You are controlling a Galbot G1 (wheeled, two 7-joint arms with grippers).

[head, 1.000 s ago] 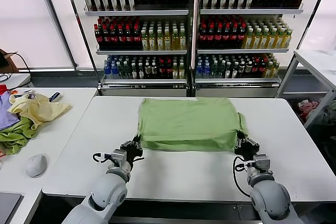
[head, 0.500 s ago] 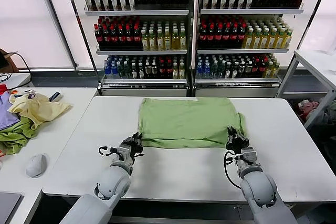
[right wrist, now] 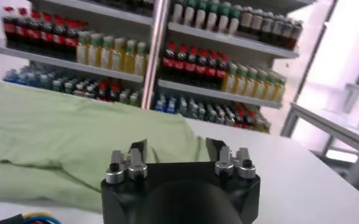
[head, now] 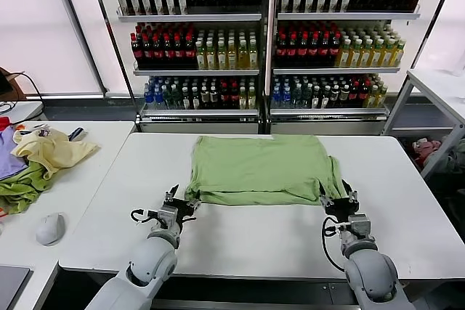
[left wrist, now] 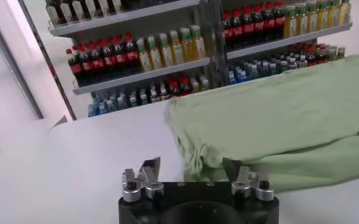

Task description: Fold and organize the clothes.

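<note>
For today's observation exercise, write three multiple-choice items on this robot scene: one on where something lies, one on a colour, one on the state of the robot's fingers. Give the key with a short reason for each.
1. Where does the shirt lie?
A. On the white table before the robot
B. On a drinks shelf
C. On the floor

2. What colour is the shirt?
A. Dark blue
B. Light green
C. Red

3. How do the fingers of the left gripper and the right gripper stand?
A. Both pairs shut on the shirt
B. One pair open, one shut
C. Both pairs open, holding nothing

Key:
1 A, the head view shows it folded flat on the tabletop.
2 B, every view shows pale green cloth.
3 C, both wrist views show spread fingers at the shirt's near edge, with no cloth pinched between them.
</note>
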